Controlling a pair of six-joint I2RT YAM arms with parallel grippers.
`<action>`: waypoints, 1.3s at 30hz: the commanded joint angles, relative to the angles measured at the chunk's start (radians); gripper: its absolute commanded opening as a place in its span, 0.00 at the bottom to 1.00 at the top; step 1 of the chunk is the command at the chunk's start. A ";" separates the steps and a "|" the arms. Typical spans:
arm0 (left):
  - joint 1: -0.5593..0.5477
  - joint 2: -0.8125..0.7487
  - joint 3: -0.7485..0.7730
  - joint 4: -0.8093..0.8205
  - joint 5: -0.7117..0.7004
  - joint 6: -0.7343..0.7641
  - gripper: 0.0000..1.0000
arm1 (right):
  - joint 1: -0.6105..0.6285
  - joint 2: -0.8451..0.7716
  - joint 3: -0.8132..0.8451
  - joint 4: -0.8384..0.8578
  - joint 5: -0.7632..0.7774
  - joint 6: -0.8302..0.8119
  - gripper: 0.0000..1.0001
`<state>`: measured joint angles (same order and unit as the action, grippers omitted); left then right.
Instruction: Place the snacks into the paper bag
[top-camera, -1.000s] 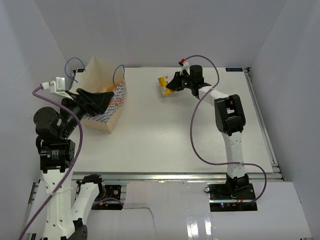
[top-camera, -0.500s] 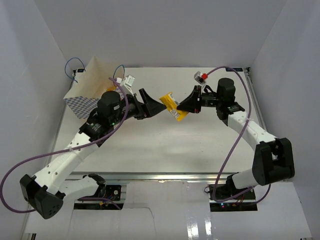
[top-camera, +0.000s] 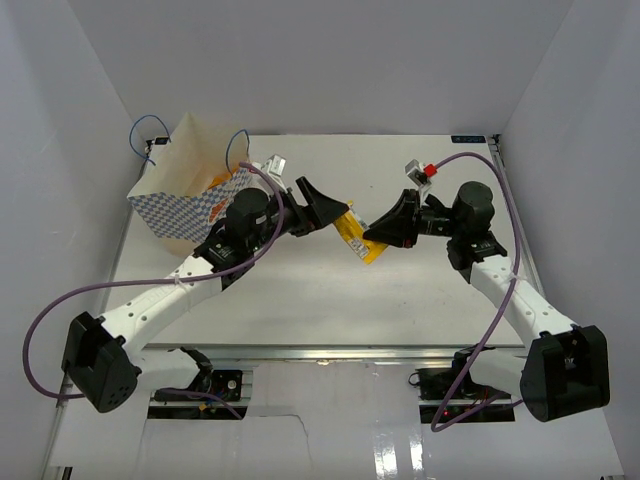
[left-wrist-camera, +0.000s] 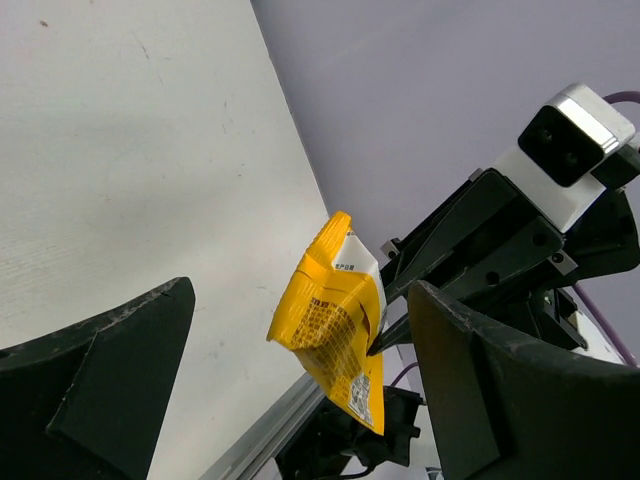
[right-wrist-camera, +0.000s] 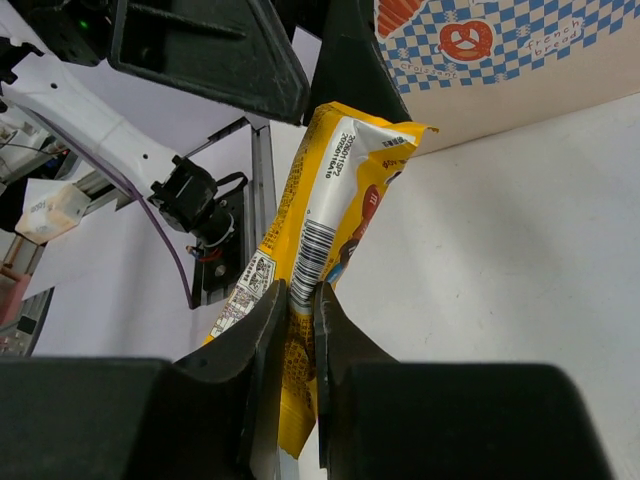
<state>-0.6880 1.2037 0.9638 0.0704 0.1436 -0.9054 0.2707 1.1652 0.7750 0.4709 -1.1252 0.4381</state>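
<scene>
Yellow crinkly snack wrapper (right-wrist-camera: 322, 225), likely light, limp and slick, is dangling mid-frame, pinched in my right gripper (right-wrist-camera: 297, 300), while my left gripper (left-wrist-camera: 300, 345) is gaping wide toward its crimped end.

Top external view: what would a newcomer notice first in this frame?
The yellow packet is held up above the middle of the table, pinched in the shut right gripper. The left gripper meets it from the other side, wide open. Behind them, at the far left, stands the blue-checkered paper bag.
</scene>
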 joint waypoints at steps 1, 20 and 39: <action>-0.022 0.022 0.032 0.080 0.033 -0.013 0.98 | 0.012 -0.012 -0.005 0.077 -0.001 0.048 0.08; -0.042 -0.004 -0.028 0.152 0.074 -0.092 0.45 | 0.076 0.071 0.027 0.132 0.047 0.051 0.08; 0.034 -0.211 0.177 -0.330 -0.258 0.187 0.15 | 0.009 0.016 0.130 -0.236 0.004 -0.364 0.90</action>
<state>-0.7063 1.0573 0.9951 -0.0776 0.0158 -0.8417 0.3099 1.2182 0.8150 0.3824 -1.0996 0.2886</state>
